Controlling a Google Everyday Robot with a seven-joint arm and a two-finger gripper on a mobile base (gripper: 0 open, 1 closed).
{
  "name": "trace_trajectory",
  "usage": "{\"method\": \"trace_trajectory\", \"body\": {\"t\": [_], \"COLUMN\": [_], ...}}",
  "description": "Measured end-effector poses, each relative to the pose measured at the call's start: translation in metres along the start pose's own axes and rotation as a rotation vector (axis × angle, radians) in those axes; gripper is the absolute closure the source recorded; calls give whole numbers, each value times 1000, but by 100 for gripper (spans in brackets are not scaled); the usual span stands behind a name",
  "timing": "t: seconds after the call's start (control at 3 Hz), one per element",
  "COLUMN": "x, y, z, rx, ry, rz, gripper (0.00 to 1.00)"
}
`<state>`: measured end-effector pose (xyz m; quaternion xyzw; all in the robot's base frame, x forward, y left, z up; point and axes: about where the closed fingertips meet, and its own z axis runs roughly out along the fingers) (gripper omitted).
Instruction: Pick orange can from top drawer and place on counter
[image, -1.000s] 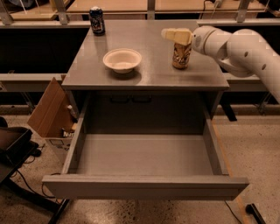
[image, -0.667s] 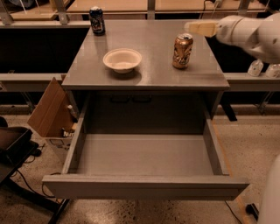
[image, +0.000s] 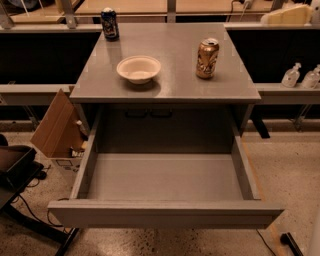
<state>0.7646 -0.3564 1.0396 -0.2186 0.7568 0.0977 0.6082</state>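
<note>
1. Furthest left, a cardboard box (image: 56, 125) leans open against the cabinet's left side on the speckled floor. A dark shape (image: 15, 161) sits at the frame's edge beside it (too dim to name).
2. The counter (image: 172, 42) is the flat grey top of the cabinet, and it carries three things. At its far left corner a dark blue can (image: 109, 23) stands upright.
3. Nearer the front and left of centre sits a pale bowl (image: 139, 68), open side up, well apart from both cans.
4. Below the counter, the top drawer (image: 165, 214) is pulled out wide toward the camera. Its flat front panel is nearest and its plain grey inside is in full view.
5. Right of centre, the orange can (image: 207, 58) stands upright on the counter, not in the drawer. Its silver top faces up and pale markings show on its side. It touches only the counter.
6. At the top right corner is the gripper (image: 287, 15) — a cream shape beyond the counter's far right corner, level with the tan wooden tabletop (image: 130, 6) behind. It is well apart from the orange can. Whether it is spread or closed I cannot tell.
7. Furthest right, two pale bottles (image: 291, 76) stand side by side on a low ledge.
</note>
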Motion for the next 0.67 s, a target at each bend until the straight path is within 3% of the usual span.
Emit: {"method": "trace_trajectory", "body": {"t": [0.33, 0.67], "x": [-28, -71], "y": [-3, 8], "z": [-92, -142], "rx": [97, 243], "ry": [100, 83], "rz": [-186, -322], "gripper": [0, 0]}}
